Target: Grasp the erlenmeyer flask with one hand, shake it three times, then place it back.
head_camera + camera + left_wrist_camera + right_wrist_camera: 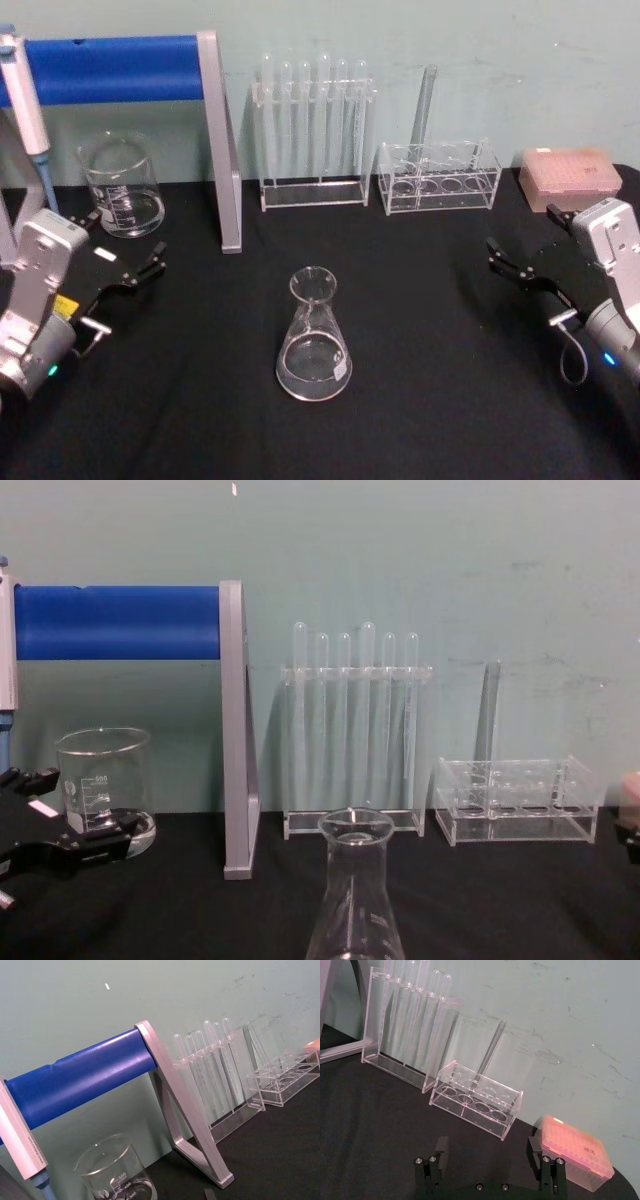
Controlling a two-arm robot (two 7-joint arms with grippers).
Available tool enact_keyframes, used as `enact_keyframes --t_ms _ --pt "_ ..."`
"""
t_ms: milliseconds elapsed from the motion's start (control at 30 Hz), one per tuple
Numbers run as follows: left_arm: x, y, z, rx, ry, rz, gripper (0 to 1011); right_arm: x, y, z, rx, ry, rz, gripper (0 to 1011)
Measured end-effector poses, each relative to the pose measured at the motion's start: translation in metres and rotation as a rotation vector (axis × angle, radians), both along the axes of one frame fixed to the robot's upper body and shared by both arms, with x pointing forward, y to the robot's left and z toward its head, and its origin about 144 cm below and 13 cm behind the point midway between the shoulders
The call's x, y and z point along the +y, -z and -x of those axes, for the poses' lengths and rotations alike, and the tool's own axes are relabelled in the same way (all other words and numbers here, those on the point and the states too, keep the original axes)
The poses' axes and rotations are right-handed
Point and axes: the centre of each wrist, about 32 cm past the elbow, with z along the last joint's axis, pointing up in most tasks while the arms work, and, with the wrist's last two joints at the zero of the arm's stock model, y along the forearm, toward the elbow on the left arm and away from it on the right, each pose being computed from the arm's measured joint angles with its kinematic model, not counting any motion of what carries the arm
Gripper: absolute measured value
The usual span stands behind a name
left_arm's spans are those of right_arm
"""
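1. The erlenmeyer flask (313, 340) stands upright on its wide base on the black counter (430, 400). It sits at the middle front, in front of the racks. Nothing touches it. In the chest view its flared rim and narrow neck rise at the bottom centre.

2. The left gripper (125, 242) hovers at the left side of the counter, just in front of the graduated glass beaker (122, 185). We see its fingers (145, 268) spread apart, with nothing between them. It is well apart from the flask.

3. The right gripper (487, 1144) hovers at the right side of the counter, near the pink pipette tip box (570, 178). In the right wrist view we see its fingers (441, 1150) spread wide, with nothing between them. It is also well apart from the flask.

4. Along the back wall we note, from left to right:
   - a pipette (25, 100) hanging at the left end of a stand with a blue crossbar (120, 68) and a grey metal leg;
   - the beaker under that crossbar;
   - a tall clear rack (315, 185) holding upright test tubes;
   - a low clear rack (438, 182) holding one upright tube;
   - the tip box.
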Motion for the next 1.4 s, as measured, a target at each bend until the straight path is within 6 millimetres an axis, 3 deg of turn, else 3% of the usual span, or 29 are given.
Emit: enact_keyframes --t_ms 700,933,1400 --pt "0.000 0.000 0.000 0.000 0.000 0.000 1001 -0.004 -0.003 0.000 0.015 -0.020 -0.014 1000" --pt "0.000 0.000 0.000 0.000 0.000 0.000 1001 -0.014 -0.017 0.006 0.066 -0.129 -0.075 1000" --pt "0.000 0.000 0.000 0.000 0.000 0.000 1001 -0.009 -0.041 0.014 0.115 -0.404 -0.195 1000"
